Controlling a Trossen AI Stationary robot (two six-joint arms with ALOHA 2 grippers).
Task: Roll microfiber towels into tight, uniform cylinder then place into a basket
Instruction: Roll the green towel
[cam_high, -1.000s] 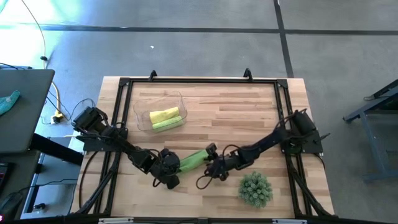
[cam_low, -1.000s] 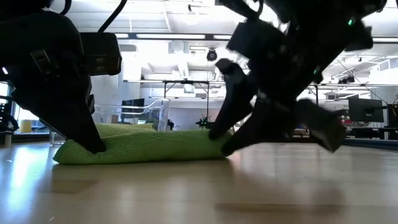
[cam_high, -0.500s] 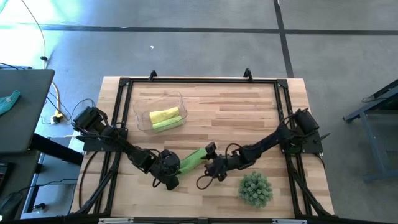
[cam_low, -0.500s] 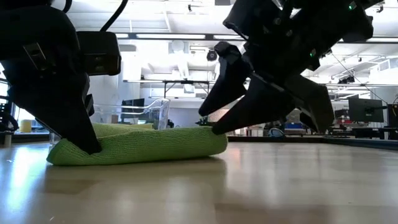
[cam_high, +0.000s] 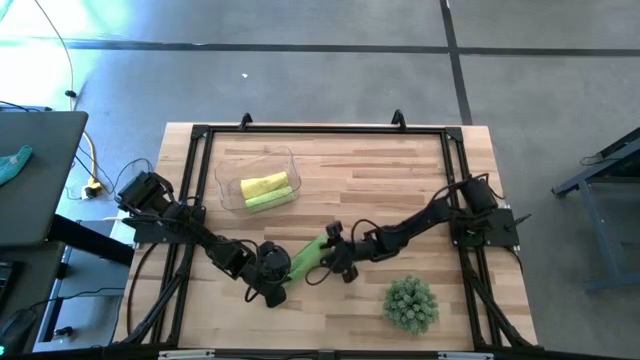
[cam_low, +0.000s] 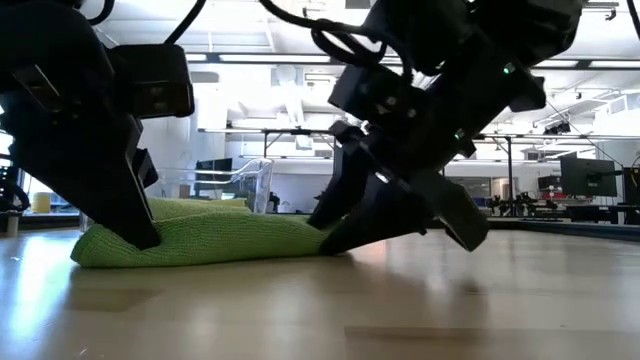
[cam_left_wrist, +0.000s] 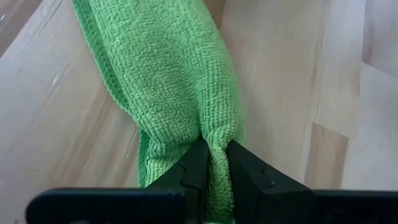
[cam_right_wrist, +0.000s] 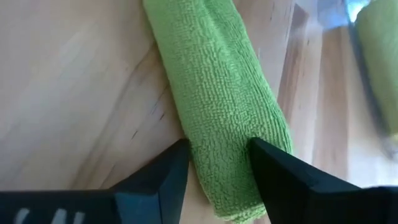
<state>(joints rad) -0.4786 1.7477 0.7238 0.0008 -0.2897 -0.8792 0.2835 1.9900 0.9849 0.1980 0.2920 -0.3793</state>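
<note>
Here, rolled lime-green towel (cam_high: 309, 254) lying diagonally on the surface (cam_high: 380, 180), left tool (cam_left_wrist: 214, 163) pinched narrow on its near end, right tool (cam_right_wrist: 217, 158) open astride the far end, basket (cam_high: 222, 180) well beyond.

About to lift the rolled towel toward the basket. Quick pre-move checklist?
1. Left gripper hold: jaws pinched on one end of the rolled green towel. Ok.
2. Right gripper hold: jaws straddle the towel's other end, apparently not yet squeezed. Not ok.
3. Roll shape: one compact roll on the table in the low view, though the left end looks bunched. Cannot tell if tight.
4. Basket room: a yellow roll and a green roll already lie inside, with free space at the far side. Ok.
5. Path: the plant sits off to the right, away from the route. Ok.
</note>
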